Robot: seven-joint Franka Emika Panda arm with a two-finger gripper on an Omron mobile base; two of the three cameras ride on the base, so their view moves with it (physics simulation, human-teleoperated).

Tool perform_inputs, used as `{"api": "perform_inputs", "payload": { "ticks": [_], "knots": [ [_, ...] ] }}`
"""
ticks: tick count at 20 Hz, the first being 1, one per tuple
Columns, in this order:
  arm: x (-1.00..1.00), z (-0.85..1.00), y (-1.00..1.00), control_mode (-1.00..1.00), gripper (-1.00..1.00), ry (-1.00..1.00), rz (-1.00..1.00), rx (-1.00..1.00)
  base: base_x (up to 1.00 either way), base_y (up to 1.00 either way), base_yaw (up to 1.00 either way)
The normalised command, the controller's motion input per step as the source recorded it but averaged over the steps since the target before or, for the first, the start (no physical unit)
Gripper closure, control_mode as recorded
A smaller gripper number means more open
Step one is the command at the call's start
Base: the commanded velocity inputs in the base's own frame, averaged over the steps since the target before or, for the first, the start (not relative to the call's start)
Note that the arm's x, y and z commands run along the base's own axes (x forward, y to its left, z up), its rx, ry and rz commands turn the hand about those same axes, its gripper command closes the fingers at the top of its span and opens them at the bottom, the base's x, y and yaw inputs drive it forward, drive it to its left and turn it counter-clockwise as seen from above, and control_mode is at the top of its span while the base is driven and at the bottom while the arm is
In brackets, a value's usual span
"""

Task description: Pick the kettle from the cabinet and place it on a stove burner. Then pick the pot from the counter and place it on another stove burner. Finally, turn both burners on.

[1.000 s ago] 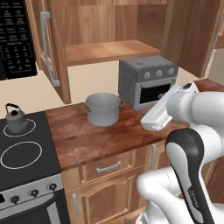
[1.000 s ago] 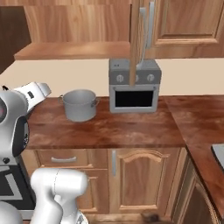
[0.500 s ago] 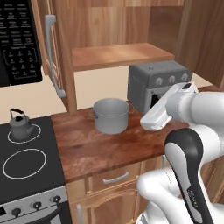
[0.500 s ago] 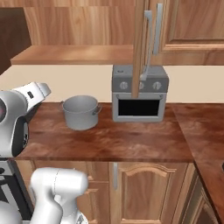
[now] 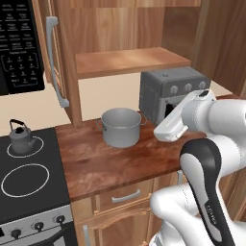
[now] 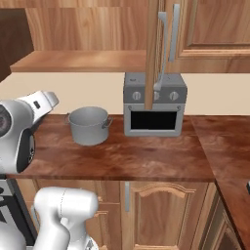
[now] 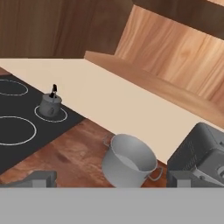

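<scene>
The small dark kettle [image 5: 19,137] stands on the rear burner [image 5: 37,144] of the black cooktop, also seen far left in the hand view [image 7: 51,105]. The front burner [image 5: 25,180] is bare. The wide grey pot [image 5: 121,126] [image 6: 89,124] sits upright on the wooden counter [image 5: 110,163] beside the stove. My gripper [image 7: 110,178] hangs open and empty in the air to the right of the pot, looking down at it [image 7: 129,159]; both of its fingertips [image 7: 41,178] show at the bottom edge. The cabinet shelf [image 5: 125,61] above is bare, its door [image 5: 55,62] open.
A grey toaster oven [image 5: 170,91] [image 6: 154,110] stands on the counter right of the pot, close behind my hand. A black microwave [image 5: 19,48] hangs over the stove. Cooktop knobs [image 5: 38,226] line its front. The open cabinet door juts out above the counter's left end.
The whole picture has shifted as the base drove, bringing counter, pot and stove nearer. The arm kept its pose over the base. Kettle and pot have not moved. The gripper stayed open.
</scene>
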Motion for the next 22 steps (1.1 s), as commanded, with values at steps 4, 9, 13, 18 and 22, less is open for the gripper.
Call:
{"api": "perform_inputs", "payload": {
  "ticks": [4, 9, 13, 18, 22],
  "knots": [
    [0.12, 0.0, -0.11, -1.0, -1.0, 0.0, 0.0, 0.0, 0.0, 0.0, 0.0],
    [0.11, 0.0, -0.12, -1.0, -1.0, 0.01, 0.0, 0.0, 0.0, 0.0, 0.0],
    [0.01, 0.0, -0.11, -1.0, -1.0, 0.02, 0.0, 0.0, 0.0, 0.0, 0.0],
    [0.0, -0.02, -0.03, -1.0, -1.0, 0.01, 0.0, -0.01, 0.0, 0.0, 0.0],
    [0.01, -0.1, 0.0, -1.0, -1.0, 0.03, 0.0, -0.05, 0.0, 0.0, 0.0]
  ]
}}
